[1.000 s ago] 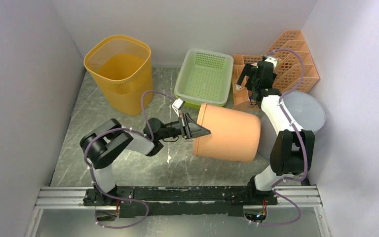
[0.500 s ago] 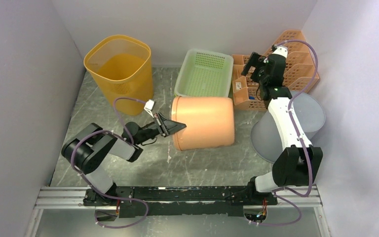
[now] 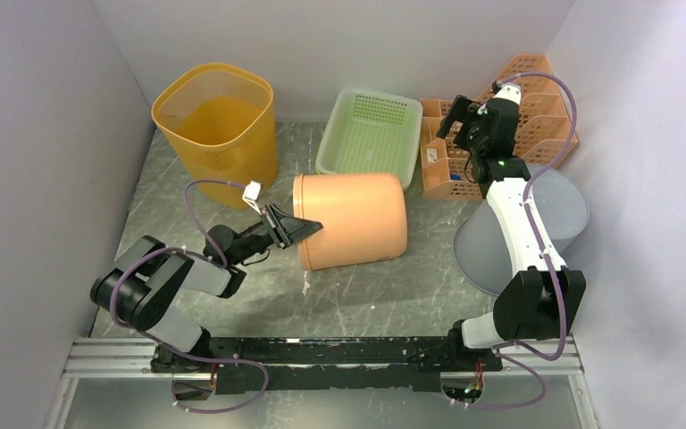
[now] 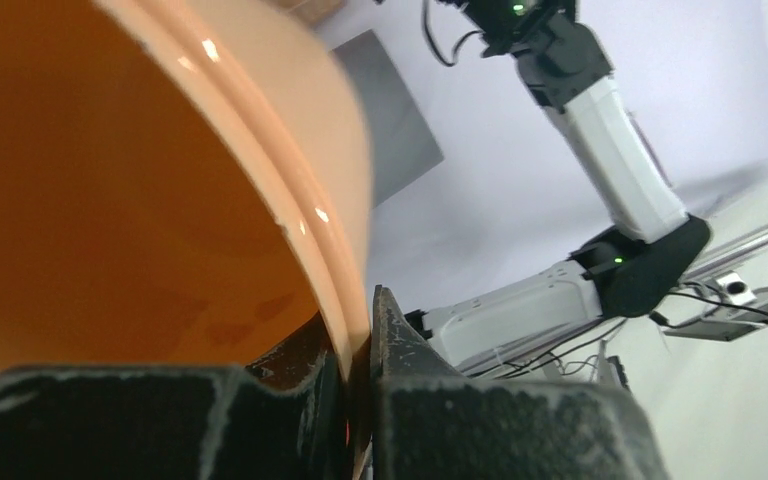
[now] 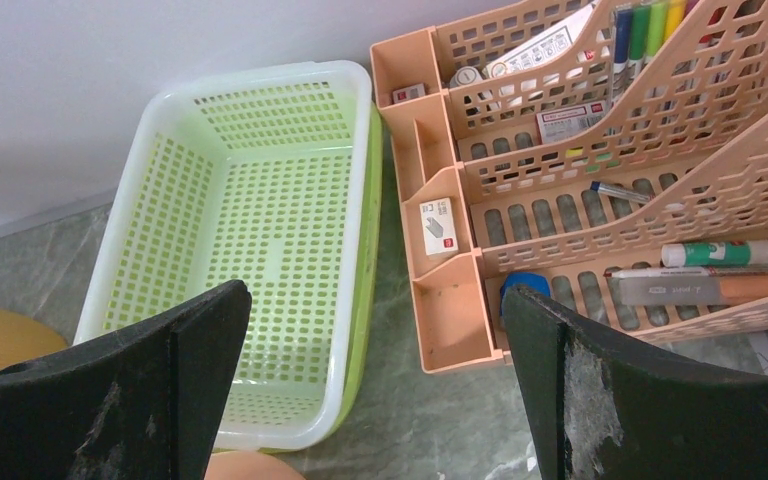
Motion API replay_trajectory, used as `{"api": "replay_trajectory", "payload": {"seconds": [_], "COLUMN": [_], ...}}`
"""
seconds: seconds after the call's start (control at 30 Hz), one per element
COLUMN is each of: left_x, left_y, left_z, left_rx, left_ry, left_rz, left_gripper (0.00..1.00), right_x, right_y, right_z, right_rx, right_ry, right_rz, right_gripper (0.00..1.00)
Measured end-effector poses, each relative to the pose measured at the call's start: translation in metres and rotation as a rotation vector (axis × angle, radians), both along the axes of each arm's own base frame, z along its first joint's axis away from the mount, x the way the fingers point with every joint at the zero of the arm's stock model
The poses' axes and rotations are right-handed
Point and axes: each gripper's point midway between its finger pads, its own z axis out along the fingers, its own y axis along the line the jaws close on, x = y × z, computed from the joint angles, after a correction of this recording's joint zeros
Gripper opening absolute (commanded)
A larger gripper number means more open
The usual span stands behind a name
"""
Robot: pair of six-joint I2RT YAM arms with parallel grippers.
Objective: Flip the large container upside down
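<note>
While the large container is lying on its side at the centre of the top view, the left gripper is pinching its rim, having dragged it leftward over the last second; the right gripper is hanging wide and empty at upper right. The left wrist view is showing that rim clamped tight (no gap). The right wrist view is showing mostly the green basket and organizer, so the flip is looking half done.
</note>
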Motion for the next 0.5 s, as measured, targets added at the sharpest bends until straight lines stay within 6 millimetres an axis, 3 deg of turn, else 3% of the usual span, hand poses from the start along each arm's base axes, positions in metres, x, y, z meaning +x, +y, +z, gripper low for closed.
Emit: {"api": "replay_trajectory", "payload": {"seconds": [0.17, 0.37, 0.43, 0.5], "left_x": [-0.008, -0.021, -0.022, -0.020], "left_y": [-0.018, -0.073, -0.087, -0.098], "left_z": [0.031, 0.086, 0.089, 0.076], "left_rx": [-0.073, -0.188, -0.202, -0.189], "left_ry": [-0.006, -0.073, -0.069, -0.030], "left_rz": [-0.044, -0.174, -0.202, -0.214], "left_gripper": [0.07, 0.07, 0.07, 0.07], "right_x": [0.000, 0.002, 0.002, 0.002], "right_y": [-0.001, -0.004, -0.005, -0.006], "right_z": [0.000, -0.001, -0.001, -0.001], "right_rx": [0.000, -0.007, -0.009, -0.011], "right_ry": [0.000, 0.003, 0.004, 0.003], "right_rz": [-0.004, -0.021, -0.026, -0.031], "right_gripper": [1.00, 1.00, 1.00, 1.00]}}
